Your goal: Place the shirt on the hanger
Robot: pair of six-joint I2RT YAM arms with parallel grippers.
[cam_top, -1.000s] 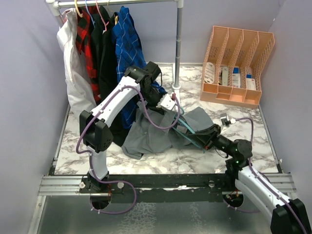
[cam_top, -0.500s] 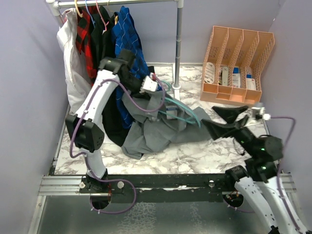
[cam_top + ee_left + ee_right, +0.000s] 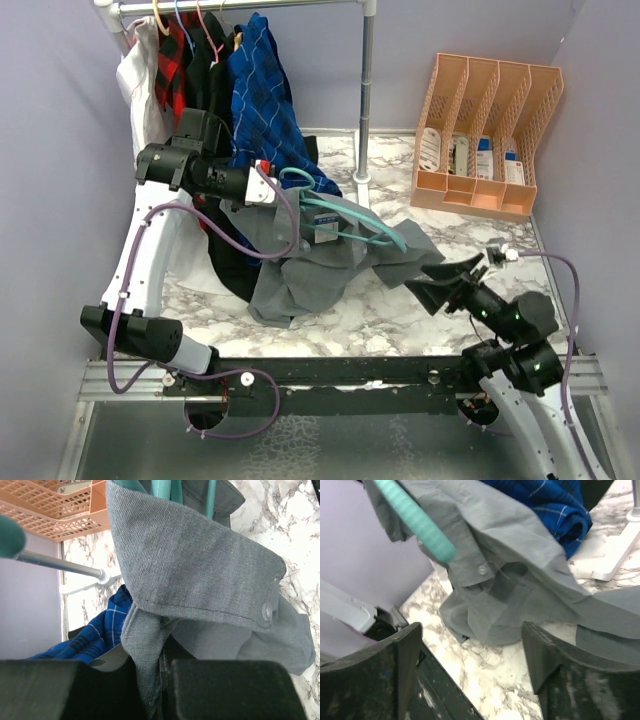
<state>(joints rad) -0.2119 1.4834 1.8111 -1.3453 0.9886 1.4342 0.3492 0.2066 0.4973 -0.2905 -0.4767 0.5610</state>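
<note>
The grey shirt (image 3: 300, 270) hangs from my raised left gripper (image 3: 268, 190), its lower part bunched on the marble table. In the left wrist view the left gripper (image 3: 162, 665) is shut on a fold of the shirt's collar (image 3: 190, 575). The teal hanger (image 3: 385, 238) is threaded through the neck, one arm sticking out to the right and its hook curving near the left gripper. My right gripper (image 3: 435, 283) stands open to the right of the shirt, touching nothing. In the right wrist view, the right gripper (image 3: 471, 630) faces the shirt (image 3: 510, 580) and a hanger arm (image 3: 420, 522).
A clothes rail (image 3: 367, 90) at the back left carries a white garment (image 3: 135, 80), a red-and-black plaid shirt (image 3: 180, 50) and a blue plaid shirt (image 3: 265, 100). Its white base (image 3: 358, 180) stands on the table. An orange file organizer (image 3: 490, 135) sits at the back right.
My left arm has swung up and to the left, lifting the shirt and hanger by the collar. The right gripper let go, opened and drew back to the right.
</note>
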